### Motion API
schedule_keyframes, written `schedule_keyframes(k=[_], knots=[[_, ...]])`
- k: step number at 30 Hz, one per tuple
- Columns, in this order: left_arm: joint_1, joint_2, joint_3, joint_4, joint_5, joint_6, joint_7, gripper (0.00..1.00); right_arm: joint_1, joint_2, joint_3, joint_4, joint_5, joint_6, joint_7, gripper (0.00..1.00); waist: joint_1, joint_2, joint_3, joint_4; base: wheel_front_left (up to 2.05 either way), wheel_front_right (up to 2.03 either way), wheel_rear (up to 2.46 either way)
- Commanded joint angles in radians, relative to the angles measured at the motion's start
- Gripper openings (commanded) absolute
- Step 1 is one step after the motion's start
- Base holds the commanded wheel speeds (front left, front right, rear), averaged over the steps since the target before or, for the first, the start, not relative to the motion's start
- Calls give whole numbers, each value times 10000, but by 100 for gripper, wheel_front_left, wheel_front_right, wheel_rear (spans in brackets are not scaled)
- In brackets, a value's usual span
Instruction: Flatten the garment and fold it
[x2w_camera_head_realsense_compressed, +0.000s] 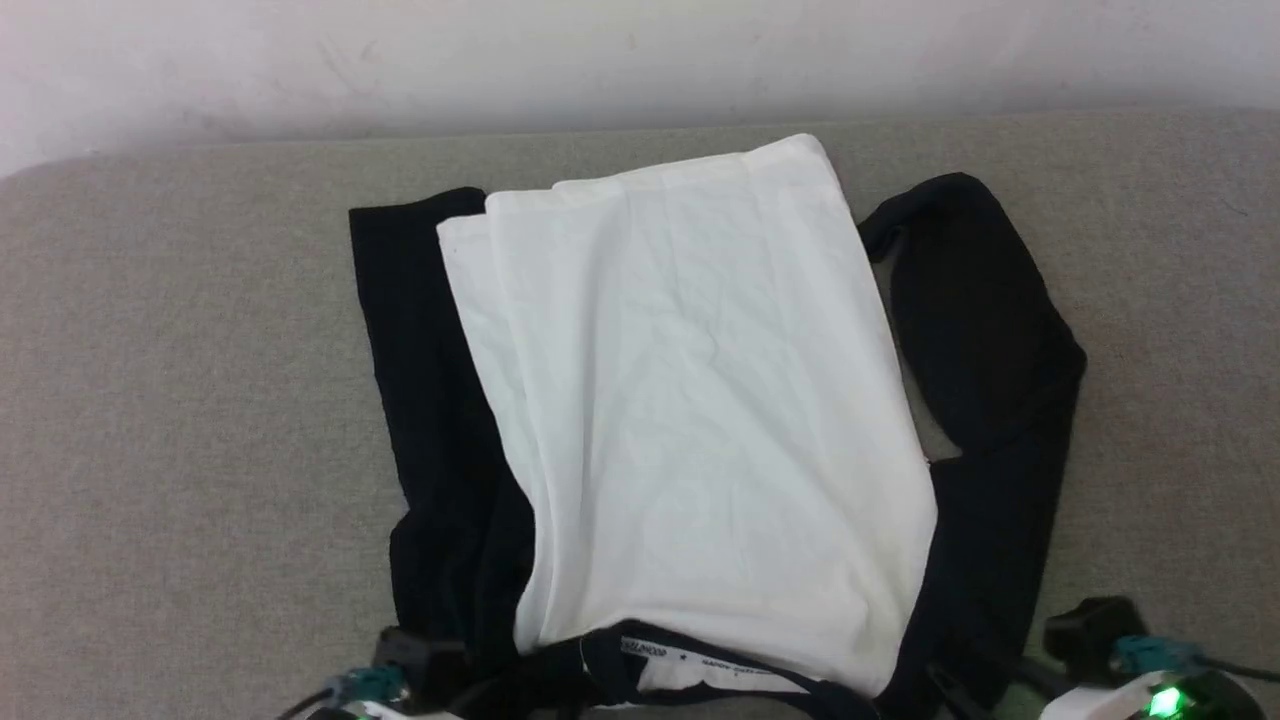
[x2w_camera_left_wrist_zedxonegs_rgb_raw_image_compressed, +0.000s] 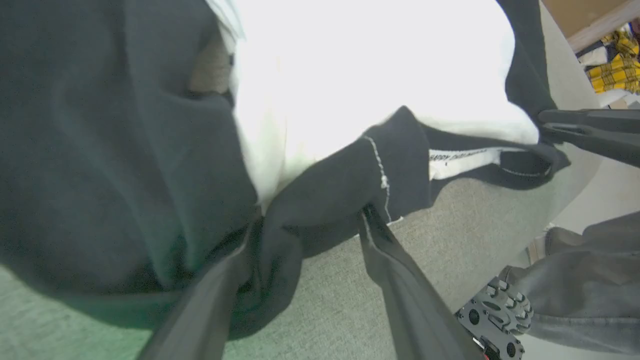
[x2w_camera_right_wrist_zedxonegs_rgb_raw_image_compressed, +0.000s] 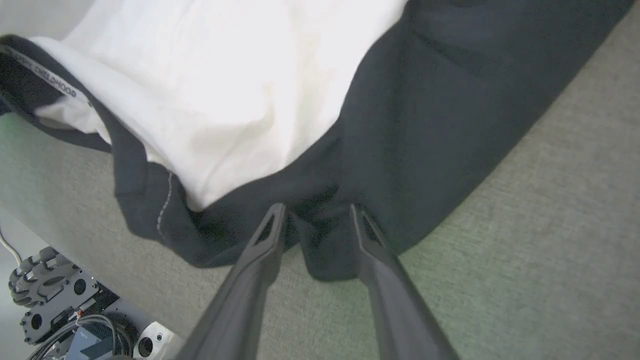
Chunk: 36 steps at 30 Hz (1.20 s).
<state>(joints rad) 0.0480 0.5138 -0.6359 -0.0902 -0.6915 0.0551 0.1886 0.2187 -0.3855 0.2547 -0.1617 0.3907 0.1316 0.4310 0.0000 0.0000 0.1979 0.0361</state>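
By the garment (x2w_camera_head_realsense_compressed: 690, 400), wrist views show left gripper (x2w_camera_left_wrist_zedxonegs_rgb_raw_image_compressed: 307, 222) and right gripper (x2w_camera_right_wrist_zedxonegs_rgb_raw_image_compressed: 316, 207) spread apart.

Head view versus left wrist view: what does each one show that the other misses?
Head view: the whole shirt spread out, its two black sleeves, the pale wall. Left wrist view: the left end effector, open astride black fabric, a yellow plaid cloth, a wheel. Shared: the white body, the printed neck tape, the grey padded surface.
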Motion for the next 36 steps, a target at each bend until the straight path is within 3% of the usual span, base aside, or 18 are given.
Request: schedule_keyframes(k=[1,7,10,15,19,22,26,30,33,36], knots=[[210,84,236,-240,-198,184,-57,100,16,70,-237,-295,199,-9,25,100,0,0,5,25,0,0,0],[1315,422,1426,-2653,-1950,610,65,100,606,533,-1696,-2208,1217,-9,404,100,0,0,-11,115,0,0,0],[1750,677,2498,-3948,-2369,986,-450,100,648,891,-2589,-3170,1115,-9,85,100,0,0,-32,158,0,0,0],[1745,544,4036,-4461,-1241,1799,-2433,100,299,1790,-3483,-3844,-233,-9,-1188,100,0,0,-52,253,0,0,0],[1680,11,4176,-3885,87,2297,-3941,100,146,2325,-3440,-3557,-1391,-9,-2420,100,0,0,-106,280,0,0,0],[1674,-750,4139,-3428,913,2519,-4412,100,187,2712,-3361,-3119,-2178,-9,-3403,100,0,0,-159,285,0,0,0],[1731,-1694,4164,-2916,1919,2392,-4495,100,407,3136,-3365,-2584,-3010,-9,-4374,100,0,0,-172,344,0,0,0],[1687,-2244,4314,-2580,2488,1920,-4500,100,488,3320,-3358,-2286,-3242,-9,-4866,100,0,0,-76,372,0,0,0],[1400,-2246,4533,-2456,2641,1544,-4501,100,362,3344,-3353,-2219,-3288,-9,-5001,100,0,0,78,367,0,0,0],[755,-1817,4682,-2380,2568,1112,-4321,100,121,3348,-3442,-2312,-3246,-9,-5006,100,0,0,326,371,0,0,0]])
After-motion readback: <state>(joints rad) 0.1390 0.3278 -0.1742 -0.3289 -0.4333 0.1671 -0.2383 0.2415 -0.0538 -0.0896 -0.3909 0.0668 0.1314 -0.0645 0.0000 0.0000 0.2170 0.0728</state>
